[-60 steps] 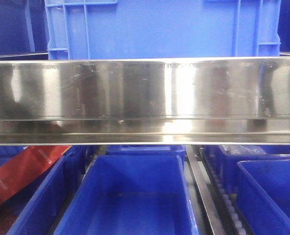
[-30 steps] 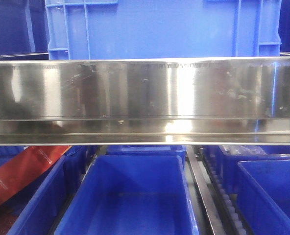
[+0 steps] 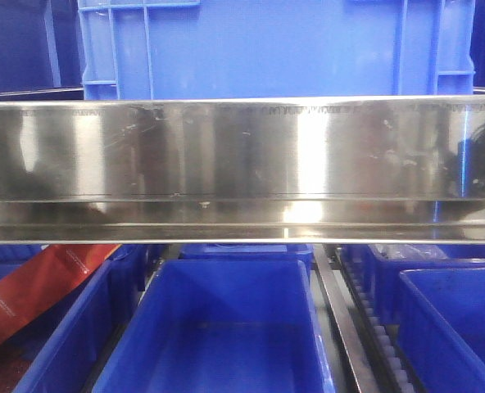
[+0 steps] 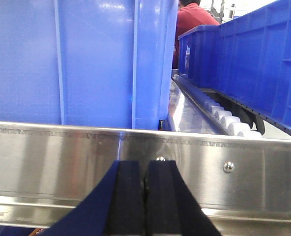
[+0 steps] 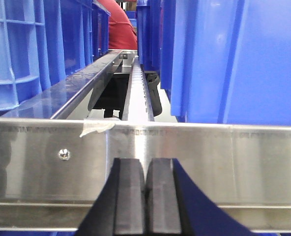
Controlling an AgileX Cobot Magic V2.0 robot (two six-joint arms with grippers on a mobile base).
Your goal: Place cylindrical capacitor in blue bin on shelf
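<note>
Left tool (image 4: 145,196) has its two black pads pressed together with nothing between them, low in the left wrist view and facing the steel front rail of the shelf (image 4: 62,157). Right tool (image 5: 145,196) is the same: pads closed flat against each other, empty, right in front of the rail in the right wrist view. No capacitor shows in any view, so can't say where it is.

Shelf rail spans the whole front view (image 3: 242,164), shiny and scuffed, with a lower lip under it. Small screw (image 4: 228,166) sits in the rail to the right of the left tool; another screw (image 5: 64,154) sits left of the right tool, with a scrap of tape (image 5: 97,128) stuck over the rail's top edge.

On the upper tier, a big light-blue crate (image 3: 267,49) stands just behind the rail, centred in the front view; the same crate wall fills the left wrist view (image 4: 76,59). Beside it a roller track (image 4: 224,115) with white rollers runs back, and more blue bins (image 4: 253,59) line its far side. Right wrist view shows a blue bin wall (image 5: 234,59) on the right, a ribbed blue crate (image 5: 17,54) on the left, and a steel channel (image 5: 130,83) between them.

Below the rail, an open blue bin (image 3: 222,327) sits in the middle, looks empty. Another blue bin (image 3: 455,319) lies to its right past a dark rail; the bin on the left holds a red packet (image 3: 38,286), tilted.

Person in a red shirt (image 4: 194,19) stands beyond the shelf.
</note>
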